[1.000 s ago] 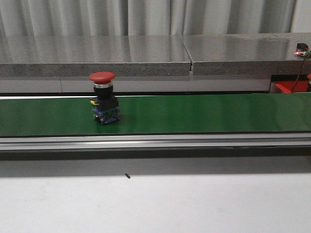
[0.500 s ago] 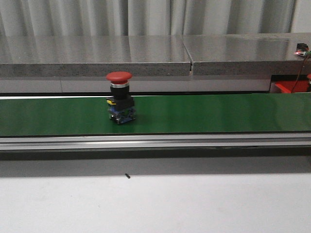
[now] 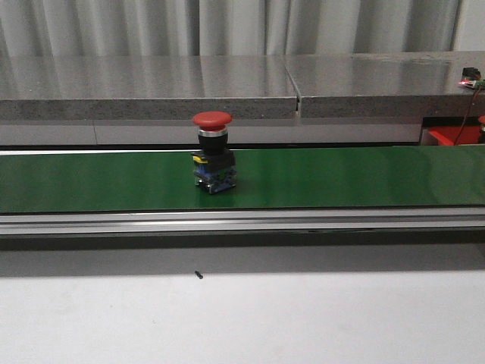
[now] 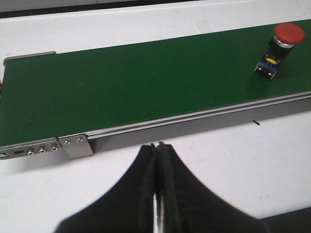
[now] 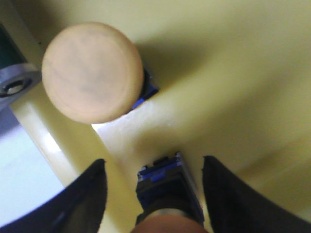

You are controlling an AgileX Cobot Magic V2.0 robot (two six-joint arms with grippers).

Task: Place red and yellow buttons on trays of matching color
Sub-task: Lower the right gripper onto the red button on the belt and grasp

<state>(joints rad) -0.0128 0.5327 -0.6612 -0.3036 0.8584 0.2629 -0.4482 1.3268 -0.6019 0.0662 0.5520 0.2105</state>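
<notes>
Red button (image 3: pixel 212 162) upright on green belt (image 3: pixel 341 176). Left gripper (image 4: pixel 156 145) closed, empty. Right gripper (image 5: pixel 153 170) spread wide astride yellow button (image 5: pixel 170 191) in yellow tray (image 5: pixel 233 73).

A yellow tray (image 5: pixel 233 73) fills the view; a yellow button (image 5: pixel 92 72) stands on it beside its rim; a second button (image 5: pixel 167 187) lies between the right gripper (image 5: pixel 154 187)'s spread jaws, untouched.
</notes>
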